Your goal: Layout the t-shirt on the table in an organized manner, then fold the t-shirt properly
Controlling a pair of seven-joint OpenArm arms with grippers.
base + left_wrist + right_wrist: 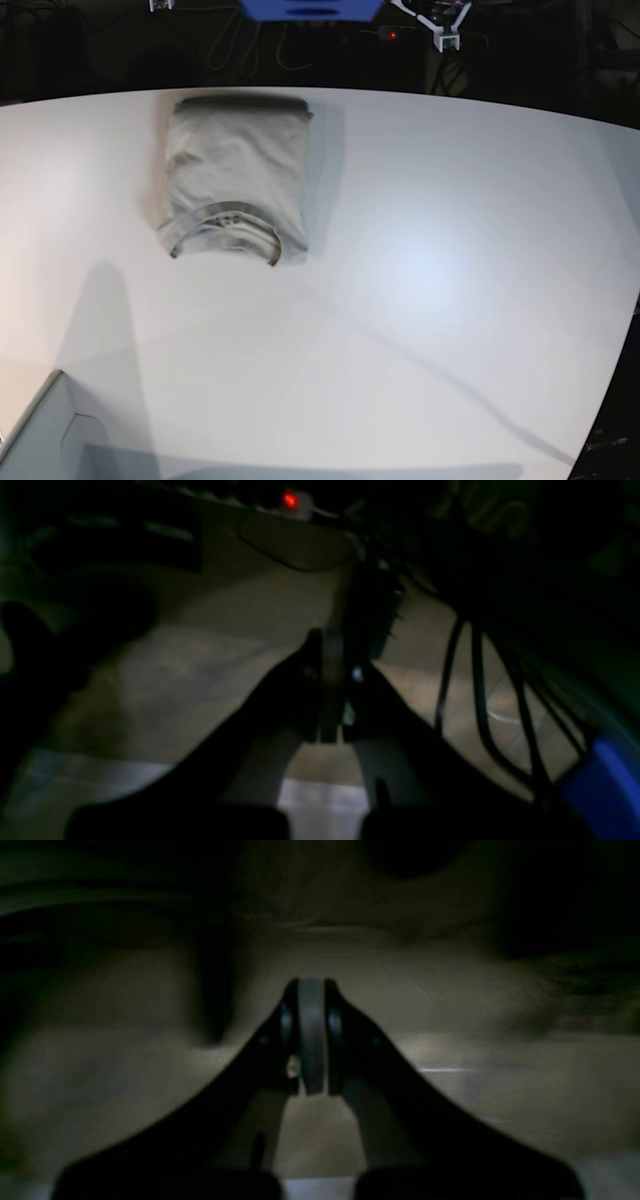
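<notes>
The t-shirt [235, 175] lies folded into a compact rectangle at the back left of the white table [450, 250], its ribbed collar [225, 228] facing the front. Only the tips of both grippers show in the base view, at its top edge. In the dim left wrist view my left gripper [330, 680] has its fingers pressed together with nothing seen between them. In the dim right wrist view my right gripper [311, 1035] is likewise shut, pads together. The shirt appears in neither wrist view.
A pale grey box corner [40, 440] sits at the front left. A blue object [310, 8] and cables lie behind the table's far edge. The left wrist view shows dark cables [475, 680], a red light [290, 500] and a blue shape [610, 780].
</notes>
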